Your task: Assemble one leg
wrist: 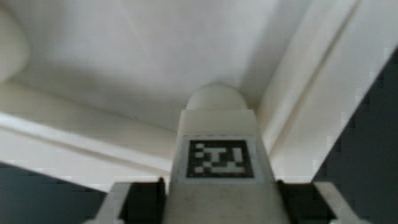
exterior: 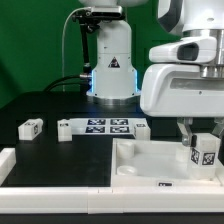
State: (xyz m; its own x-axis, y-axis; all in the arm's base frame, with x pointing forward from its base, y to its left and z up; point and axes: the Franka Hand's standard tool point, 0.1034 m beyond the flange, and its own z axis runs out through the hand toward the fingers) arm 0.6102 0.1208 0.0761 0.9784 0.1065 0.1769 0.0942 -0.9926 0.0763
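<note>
The robot arm [exterior: 185, 55] is white and smooth, with big round parts and grey bands where the parts join; far back, its base [exterior: 111, 62] is a white tower with a black triangle sign on it and a blue glow low down; a thin grey cable [exterior: 68, 45] loops beside the base; the claw [exterior: 197, 140] is white with pale, flat fingers [wrist: 128, 203] that have dark edges.

Small white leg [exterior: 203, 150] [wrist: 221, 140] — tagged face outward, upright — over the white panel's [exterior: 150, 160] corner
</note>
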